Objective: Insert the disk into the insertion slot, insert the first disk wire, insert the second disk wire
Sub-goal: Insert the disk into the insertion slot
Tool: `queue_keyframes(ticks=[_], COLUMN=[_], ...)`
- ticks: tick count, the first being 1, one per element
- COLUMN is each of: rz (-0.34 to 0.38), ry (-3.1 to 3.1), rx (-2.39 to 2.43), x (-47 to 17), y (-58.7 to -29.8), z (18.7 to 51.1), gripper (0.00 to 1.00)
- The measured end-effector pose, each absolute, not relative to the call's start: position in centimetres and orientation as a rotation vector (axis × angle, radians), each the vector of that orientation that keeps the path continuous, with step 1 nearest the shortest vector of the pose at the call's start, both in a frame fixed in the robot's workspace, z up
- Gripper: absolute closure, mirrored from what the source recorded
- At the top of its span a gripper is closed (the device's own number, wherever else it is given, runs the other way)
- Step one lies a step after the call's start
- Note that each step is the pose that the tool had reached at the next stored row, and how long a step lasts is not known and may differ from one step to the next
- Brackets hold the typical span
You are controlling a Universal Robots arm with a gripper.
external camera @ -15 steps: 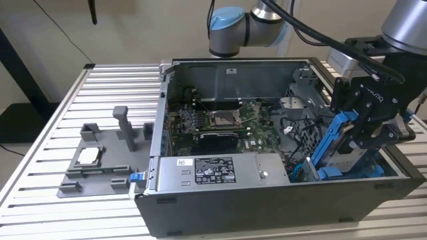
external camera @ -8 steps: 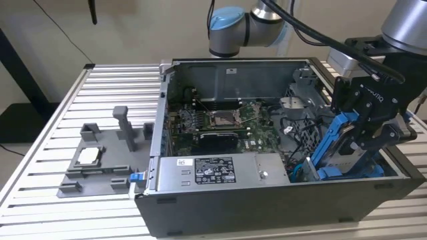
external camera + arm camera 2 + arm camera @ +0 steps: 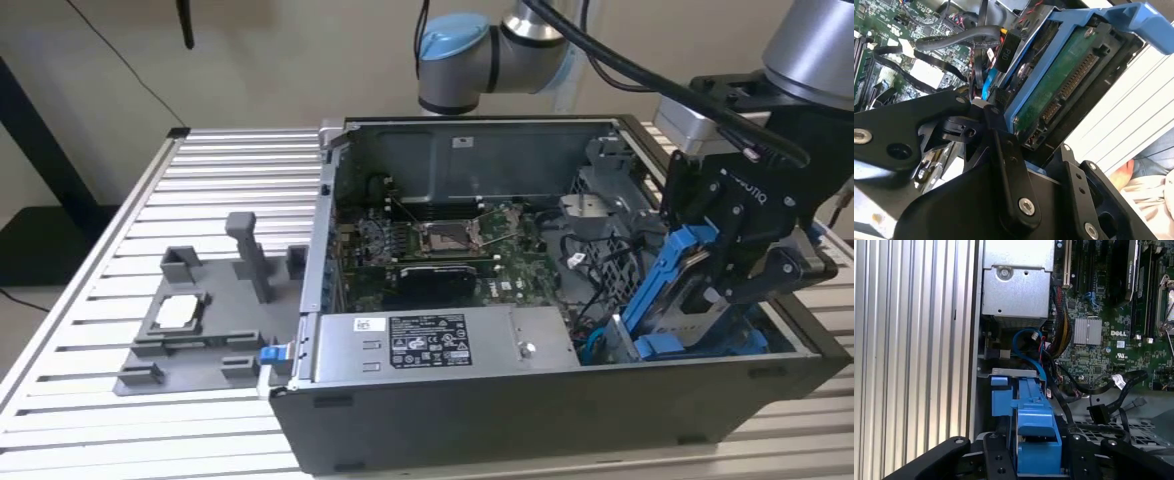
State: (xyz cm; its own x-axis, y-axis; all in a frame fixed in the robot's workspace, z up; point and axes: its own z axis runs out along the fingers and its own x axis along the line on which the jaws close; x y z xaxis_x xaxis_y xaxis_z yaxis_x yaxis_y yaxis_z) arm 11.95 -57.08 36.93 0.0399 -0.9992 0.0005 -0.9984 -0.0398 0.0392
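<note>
- At the exterior view's left, a grey fixture (image 3: 187, 335) is sitting on the slatted table (image 3: 80, 400), just beside the open computer case (image 3: 534, 420)
- Along the case's near edge, a long grey box (image 3: 427, 345) is lying in front of the motherboard (image 3: 454, 245)
- At the case's lower right corner, the disk (image 3: 674, 285) is leaning tilted, its low end resting at the insertion slot (image 3: 643, 345) and its top end poking above the case wall
- My claw (image 3: 741, 290) is clamping the disk by its blue rails; in the first wrist view my fingers (image 3: 999, 462) are pressing on either side of it
- A black wire (image 3: 1098, 414) is lying loose inside the case, apart from the disk
</note>
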Motion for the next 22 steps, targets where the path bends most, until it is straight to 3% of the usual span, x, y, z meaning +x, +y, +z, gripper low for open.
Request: queue_keyframes(ticks=[3, 4, 22], rz=[-0.042, -0.042, -0.067], ry=[-2.157, -2.157, -2.167], rx=[2.244, 2.244, 2.235], x=[12.0, 12.0, 12.0], y=[-57.1, -57.1, -57.1], z=[36.9, 36.9, 38.3], gripper=[0.51, 0.45, 0.45])
